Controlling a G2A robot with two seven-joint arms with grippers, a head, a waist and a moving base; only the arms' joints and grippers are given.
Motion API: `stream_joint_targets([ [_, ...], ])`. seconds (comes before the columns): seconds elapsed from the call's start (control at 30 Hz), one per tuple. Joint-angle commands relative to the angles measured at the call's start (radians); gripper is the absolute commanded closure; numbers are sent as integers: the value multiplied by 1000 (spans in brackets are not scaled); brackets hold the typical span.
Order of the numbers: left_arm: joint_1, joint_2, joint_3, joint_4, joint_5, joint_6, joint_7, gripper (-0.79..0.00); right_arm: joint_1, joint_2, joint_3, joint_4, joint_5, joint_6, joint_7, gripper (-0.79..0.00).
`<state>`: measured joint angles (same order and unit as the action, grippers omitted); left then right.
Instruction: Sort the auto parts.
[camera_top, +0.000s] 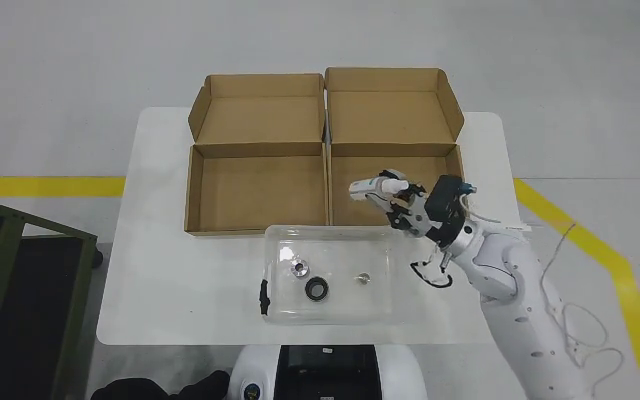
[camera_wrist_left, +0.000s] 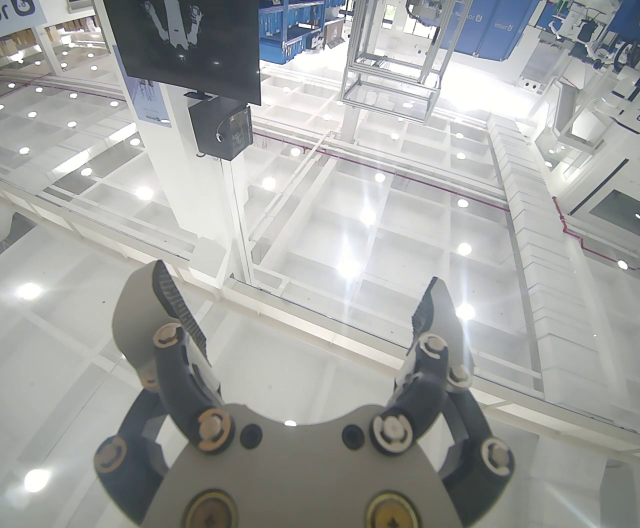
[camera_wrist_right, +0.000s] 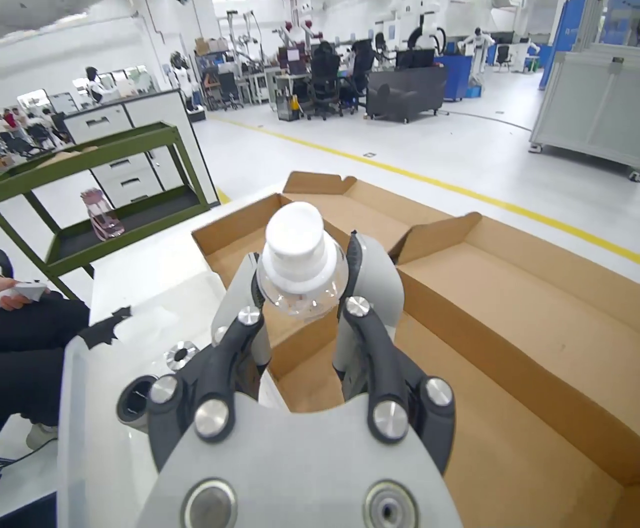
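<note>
White table (camera_top: 160, 290), 2 cardboard boxes (camera_top: 256, 192), clear bin (camera_top: 340, 302); right tool (camera_wrist_right: 304, 270) tight around white-capped bulb (camera_wrist_right: 299, 245), left tool (camera_wrist_left: 296, 287) agape.

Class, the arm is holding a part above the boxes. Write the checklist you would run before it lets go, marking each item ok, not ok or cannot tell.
1. Right gripper grips the part: ok, jaws shut on its clear body.
2. Part over the right box: ok, by the top view.
3. That box open: ok.
4. Left gripper out of the way: ok, aimed at the ceiling, jaws open.
5. Right box suits this part: cannot tell.
</note>
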<state>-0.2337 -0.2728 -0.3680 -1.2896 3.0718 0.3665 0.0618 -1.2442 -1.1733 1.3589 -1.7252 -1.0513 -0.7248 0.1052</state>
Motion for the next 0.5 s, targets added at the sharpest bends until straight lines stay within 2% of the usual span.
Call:
stream_joint_targets([
  [0.0, 0, 0, 0, 0, 0, 0, 0, -785, 13, 2, -1, 15, -16, 13, 36, 0],
  [0.27, 0, 0, 0, 0, 0, 0, 0, -785, 109, -3, -68, 107, -33, 56, 173, 0],
  [0.47, 0, 0, 0, 0, 0, 0, 0, -785, 187, -15, -140, 190, -36, 80, 222, 0],
])
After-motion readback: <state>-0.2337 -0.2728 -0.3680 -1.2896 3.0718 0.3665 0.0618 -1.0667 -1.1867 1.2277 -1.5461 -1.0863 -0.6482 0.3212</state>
